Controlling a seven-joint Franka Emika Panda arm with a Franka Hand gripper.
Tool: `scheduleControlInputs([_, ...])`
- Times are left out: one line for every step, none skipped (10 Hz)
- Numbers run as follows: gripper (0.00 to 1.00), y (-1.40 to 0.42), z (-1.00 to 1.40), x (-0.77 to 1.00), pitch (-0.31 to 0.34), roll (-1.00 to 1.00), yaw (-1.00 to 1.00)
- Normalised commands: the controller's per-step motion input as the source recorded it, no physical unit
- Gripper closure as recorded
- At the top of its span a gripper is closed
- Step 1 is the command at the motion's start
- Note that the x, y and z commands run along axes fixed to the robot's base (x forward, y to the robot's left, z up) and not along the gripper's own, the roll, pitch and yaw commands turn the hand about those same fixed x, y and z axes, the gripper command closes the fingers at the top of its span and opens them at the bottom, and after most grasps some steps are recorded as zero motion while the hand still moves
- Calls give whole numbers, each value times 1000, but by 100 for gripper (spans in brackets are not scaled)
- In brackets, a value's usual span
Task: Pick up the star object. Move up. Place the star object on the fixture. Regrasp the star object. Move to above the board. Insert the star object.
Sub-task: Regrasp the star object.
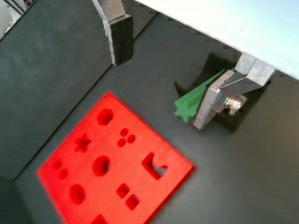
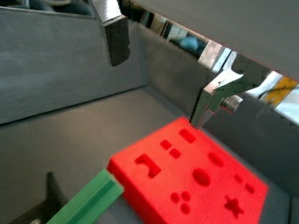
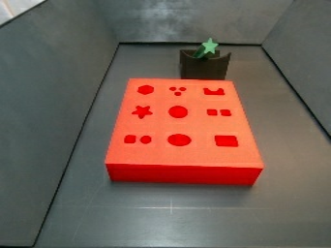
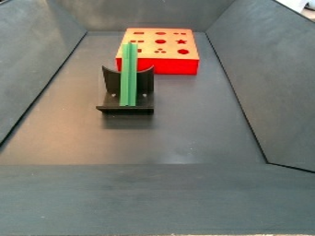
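The end effector is showing two flat silver finger plates. Dark pads are lining them, and a round silver screw is protruding from one plate.

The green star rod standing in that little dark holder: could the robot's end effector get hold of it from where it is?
Probably yes. The star object stands in the fixture, nothing around it; the end effector looks open and empty.

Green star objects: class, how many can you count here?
1. The star object rests in the fixture beside the board; none seems hidden. The pincer hangs open and empty above them.
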Motion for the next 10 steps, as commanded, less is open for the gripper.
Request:
scheduleControlInputs([0, -29, 13, -17, 46, 1000, 38])
scheduleControlInputs([0, -26, 11, -17, 41, 1000, 39])
scheduleControlInputs([0, -24, 10, -13, 39, 1000, 39])
scheduleControlInputs([0, -21, 13, -10, 36, 1000, 39])
scheduleControlInputs([0, -20, 12, -6, 35, 1000, 40])
scheduleControlInputs([0, -21, 7, 5, 33, 1000, 41])
scheduleControlInputs([0, -20, 9, 10, 35, 1000, 43])
scheduleControlInputs([0, -21, 8, 8, 40, 1000, 44])
scheduleControlInputs([0, -21, 7, 10, 44, 1000, 45])
scheduleControlInputs([0, -22, 5, 23, 53, 1000, 48])
